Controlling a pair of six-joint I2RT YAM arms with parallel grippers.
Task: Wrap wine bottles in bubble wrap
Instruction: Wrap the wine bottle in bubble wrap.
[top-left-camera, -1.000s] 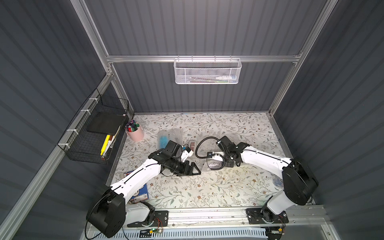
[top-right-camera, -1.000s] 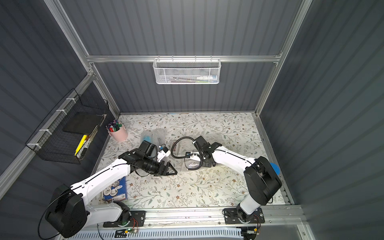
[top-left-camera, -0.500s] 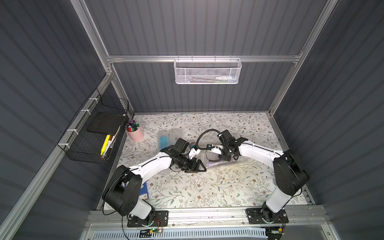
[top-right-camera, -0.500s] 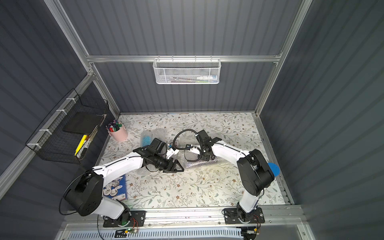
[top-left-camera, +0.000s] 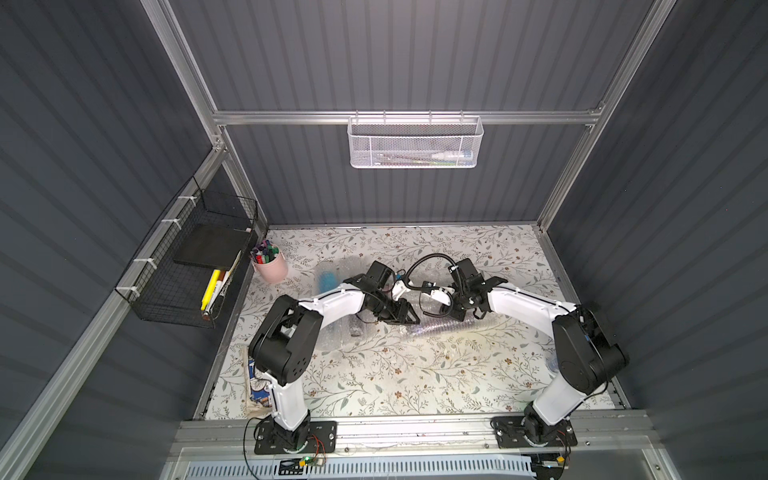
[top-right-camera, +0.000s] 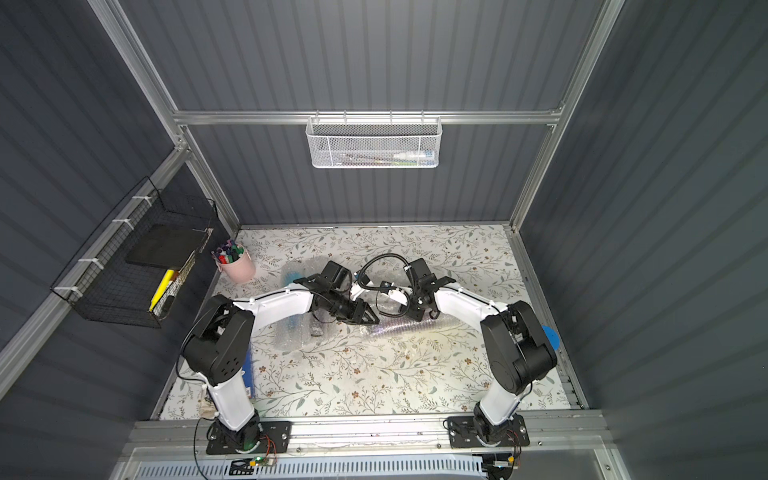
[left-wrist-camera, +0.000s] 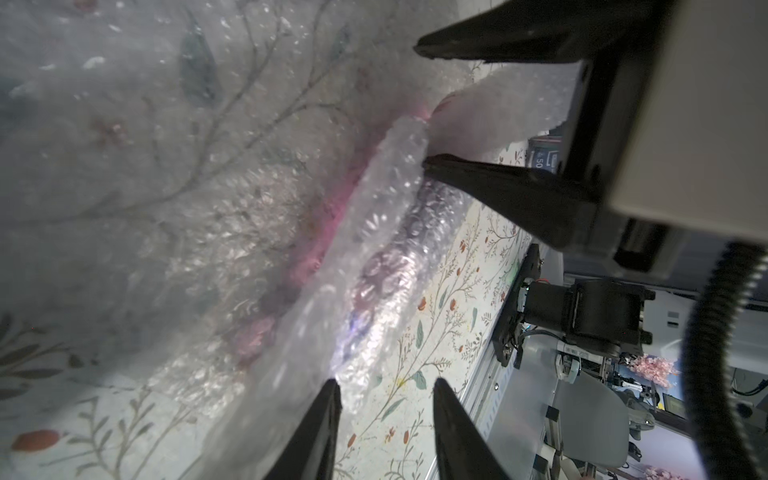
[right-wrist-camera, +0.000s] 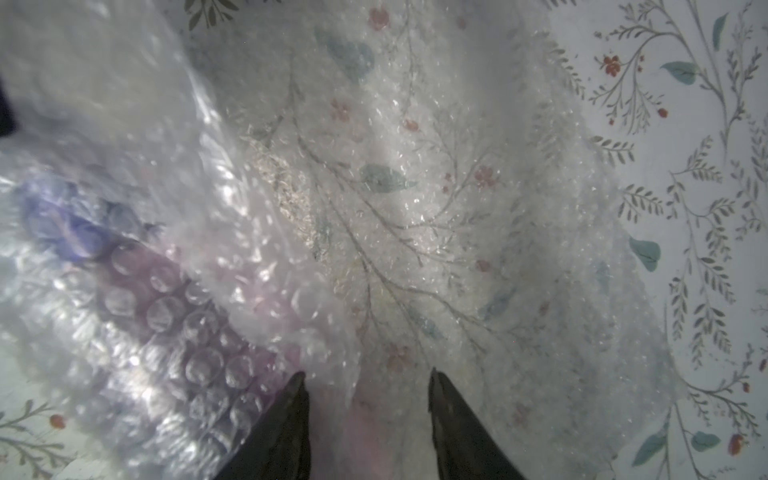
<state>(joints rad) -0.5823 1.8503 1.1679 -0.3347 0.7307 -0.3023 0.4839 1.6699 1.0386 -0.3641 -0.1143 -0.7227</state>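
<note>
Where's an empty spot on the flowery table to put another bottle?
The front strip by the metal rail is bare; so is the back strip by the wall. The middle is crowded: bubble wrap, left gripper, right gripper.

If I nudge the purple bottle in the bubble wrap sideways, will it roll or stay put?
The purple bottle lies on its side, round, so it would probably roll. The bubble wrap around it looks floppy, one flap spread loose on the table, so it may unwind.
</note>
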